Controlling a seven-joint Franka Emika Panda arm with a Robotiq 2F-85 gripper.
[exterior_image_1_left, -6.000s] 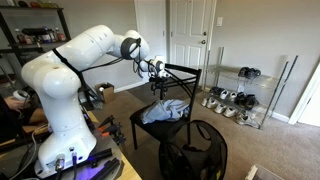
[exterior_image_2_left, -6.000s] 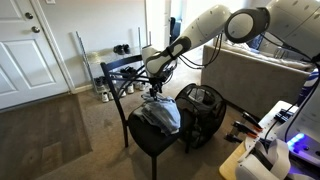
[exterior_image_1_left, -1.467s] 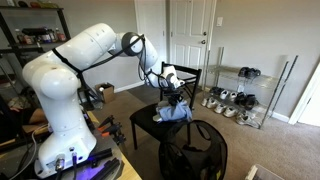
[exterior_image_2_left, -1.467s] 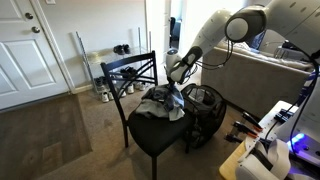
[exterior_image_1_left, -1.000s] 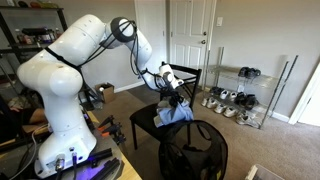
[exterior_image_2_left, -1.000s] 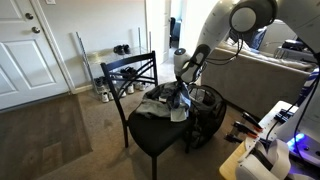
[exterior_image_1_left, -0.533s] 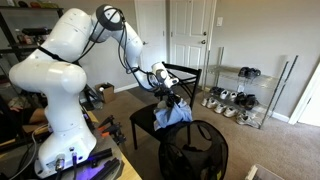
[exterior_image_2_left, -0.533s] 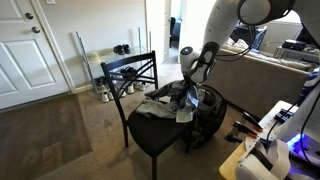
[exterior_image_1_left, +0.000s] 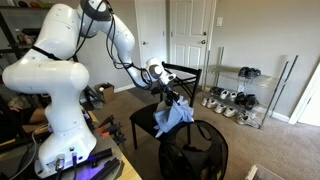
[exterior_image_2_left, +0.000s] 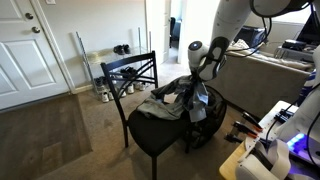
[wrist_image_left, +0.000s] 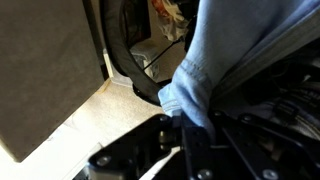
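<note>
Matt, soft denim garment (wrist_image_left: 225, 50)

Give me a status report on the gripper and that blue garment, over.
Gripper shut on blue garment. Garment lifted at one end, rest hanging down by black chair. Black mesh hamper close beside chair.

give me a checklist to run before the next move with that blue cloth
1. Gripper shut on the blue cloth: ok.
2. Cloth's lower end clear of the chair seat: cannot tell.
3. Cloth free of the grey clothes on the seat: cannot tell.
4. Black hamper upright, mouth open, beside the chair: ok.
</note>
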